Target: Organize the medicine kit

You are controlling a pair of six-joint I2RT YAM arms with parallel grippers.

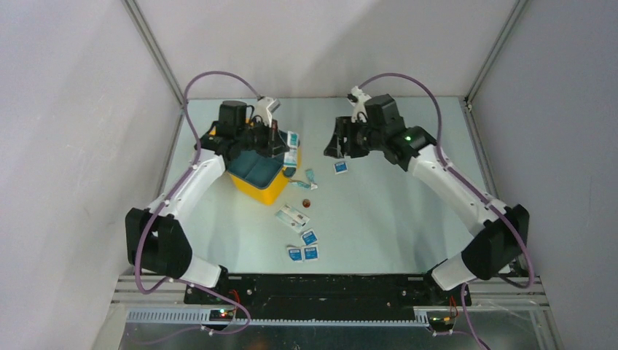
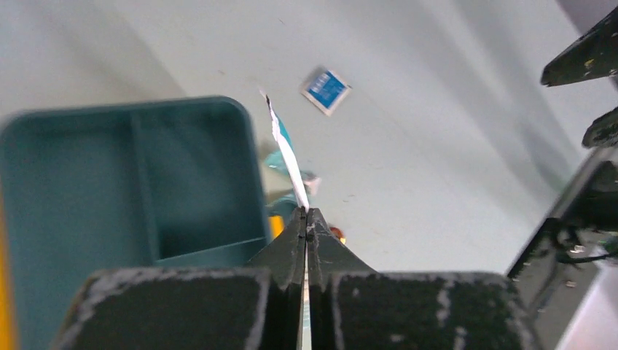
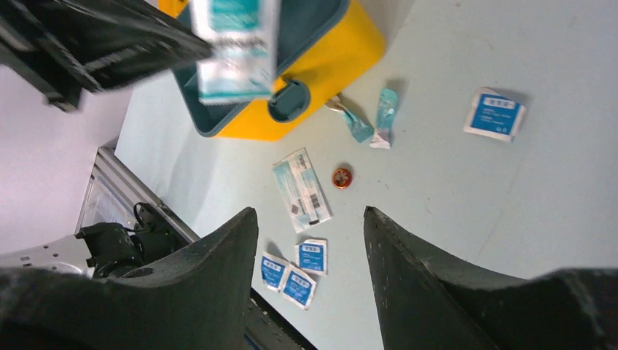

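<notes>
Medicine kit [image 1: 267, 192], yellow, 1: far left of table, teal tray [image 2: 109, 182] inside, below left gripper [image 2: 306, 216], which is clamped on 1 white-teal packet [image 2: 288, 157]. Loose on table [image 1: 393, 211]: 4 blue sachets [image 1: 310, 237], 1 long packet [image 1: 293, 216], 2 teal pouches [image 3: 385, 115], 1 round tin [image 3: 341, 177]; print illegible. Right gripper [image 3: 310, 216]: fingers apart, empty.

Soft, even light fell from above onto the pale surface [image 1: 379, 219]. It left only faint, short shadows beside the yellow medicine kit [image 1: 271, 191] near the far left corner. The top view was sharp. In the left wrist view the teal tray [image 2: 87, 182] was smeared with blur, and the left end effector [image 2: 306, 213] loomed dark and soft. In the right wrist view the held sachet [image 3: 235, 47] was blurred and the right end effector [image 3: 310, 211] was out of focus.
</notes>
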